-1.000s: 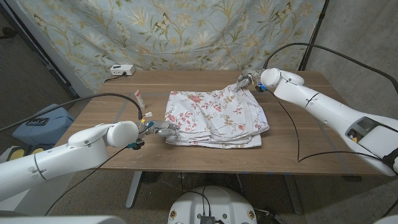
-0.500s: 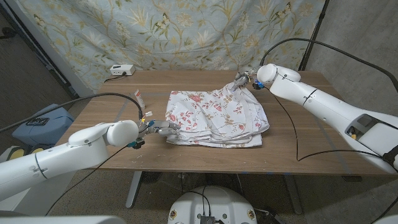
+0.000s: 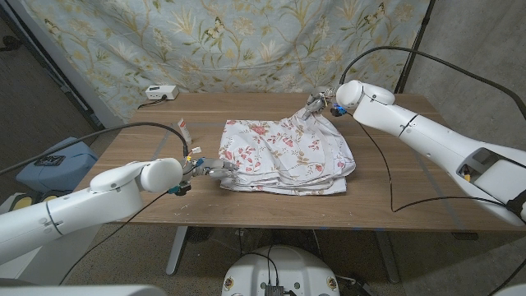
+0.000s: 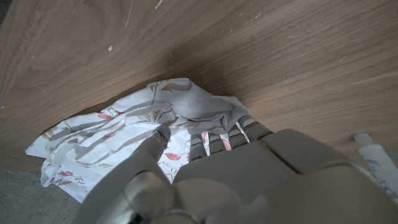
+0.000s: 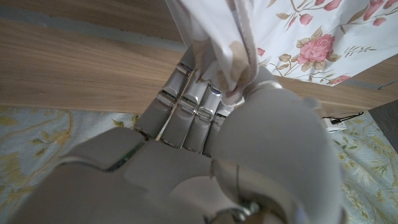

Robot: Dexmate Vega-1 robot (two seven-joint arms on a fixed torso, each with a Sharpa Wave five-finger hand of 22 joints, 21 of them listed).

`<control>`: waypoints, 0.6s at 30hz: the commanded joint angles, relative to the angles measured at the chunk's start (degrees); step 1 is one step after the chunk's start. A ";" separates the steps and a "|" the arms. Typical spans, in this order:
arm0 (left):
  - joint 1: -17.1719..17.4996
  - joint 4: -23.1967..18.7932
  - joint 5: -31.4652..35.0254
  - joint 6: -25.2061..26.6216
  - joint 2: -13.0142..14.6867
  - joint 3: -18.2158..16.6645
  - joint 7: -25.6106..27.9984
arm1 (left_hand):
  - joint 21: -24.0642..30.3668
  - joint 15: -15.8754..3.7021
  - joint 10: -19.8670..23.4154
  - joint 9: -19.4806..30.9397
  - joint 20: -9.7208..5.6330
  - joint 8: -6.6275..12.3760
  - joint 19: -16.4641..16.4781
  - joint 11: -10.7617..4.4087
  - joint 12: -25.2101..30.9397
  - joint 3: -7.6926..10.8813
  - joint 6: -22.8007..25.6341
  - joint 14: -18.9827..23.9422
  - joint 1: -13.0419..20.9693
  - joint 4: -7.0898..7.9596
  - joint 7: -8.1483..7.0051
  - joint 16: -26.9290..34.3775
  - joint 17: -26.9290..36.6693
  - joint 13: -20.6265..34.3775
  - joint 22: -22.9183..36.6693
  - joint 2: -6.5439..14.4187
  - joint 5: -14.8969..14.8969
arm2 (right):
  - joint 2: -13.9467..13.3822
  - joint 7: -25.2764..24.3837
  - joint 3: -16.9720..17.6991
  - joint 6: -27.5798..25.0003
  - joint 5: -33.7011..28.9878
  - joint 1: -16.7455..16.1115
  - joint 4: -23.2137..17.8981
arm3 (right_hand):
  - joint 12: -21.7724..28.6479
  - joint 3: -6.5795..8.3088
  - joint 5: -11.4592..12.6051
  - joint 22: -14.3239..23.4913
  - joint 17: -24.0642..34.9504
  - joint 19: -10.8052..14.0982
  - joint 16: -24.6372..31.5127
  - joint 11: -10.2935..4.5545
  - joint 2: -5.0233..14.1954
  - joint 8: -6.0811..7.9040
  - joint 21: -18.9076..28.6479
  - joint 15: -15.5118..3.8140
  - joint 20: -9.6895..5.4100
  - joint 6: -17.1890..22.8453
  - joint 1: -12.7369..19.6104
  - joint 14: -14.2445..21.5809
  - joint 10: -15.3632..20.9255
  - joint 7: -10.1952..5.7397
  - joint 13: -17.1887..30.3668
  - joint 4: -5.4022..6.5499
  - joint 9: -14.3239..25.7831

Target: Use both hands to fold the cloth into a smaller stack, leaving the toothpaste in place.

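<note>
A white cloth (image 3: 283,154) with red flowers lies bunched on the middle of the wooden table (image 3: 394,189). My right hand (image 3: 319,105) pinches the cloth's far right corner (image 5: 217,43) and holds it raised off the table. My left hand (image 3: 210,169) grips the cloth's near left corner (image 4: 186,109) low at the table. The toothpaste tube (image 3: 184,131) lies on the table left of the cloth, beyond my left hand, and its end (image 4: 376,158) is in the left wrist view.
A small white box (image 3: 160,93) with a cable sits at the table's far left edge. A floral backdrop (image 3: 246,41) hangs behind the table. Bare wood lies right of the cloth.
My right hand has lifted the far right corner slightly higher and toward the left. My left hand has stayed put.
</note>
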 commanded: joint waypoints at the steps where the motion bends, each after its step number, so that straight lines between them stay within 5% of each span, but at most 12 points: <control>1: 1.73 -1.08 -0.90 0.84 1.50 -1.43 1.60 | -0.16 0.05 0.54 0.26 -0.03 0.10 0.29 0.00 -0.08 0.20 0.37 0.54 0.22 -0.26 0.02 0.02 0.29 0.21 0.14 -0.26 -0.06 | 0.33 0.40 -0.40 -0.99 0.62 0.48 -1.86 | -0.23 -0.14 0.29 0.19 0.24 -0.04 -0.25 0.41 0.21 0.29 0.36 -2.10 0.30 0.06 0.94 0.44 -0.05 0.55 0.03 -0.01 0.14; 18: 4.81 -2.95 -3.22 1.76 3.48 -3.13 4.87 | -0.22 0.07 0.62 0.26 0.06 0.05 0.23 -0.25 -0.11 0.17 0.36 0.49 0.19 -0.40 0.02 0.00 0.31 0.21 0.15 -0.21 -0.07 | 1.25 -0.97 -0.65 -1.57 0.75 0.90 -4.72 | -0.26 -0.63 0.26 0.20 1.08 -0.21 -0.97 1.03 0.46 0.22 0.95 -2.03 0.54 -0.04 1.64 0.60 -0.07 1.06 0.47 0.04 -0.01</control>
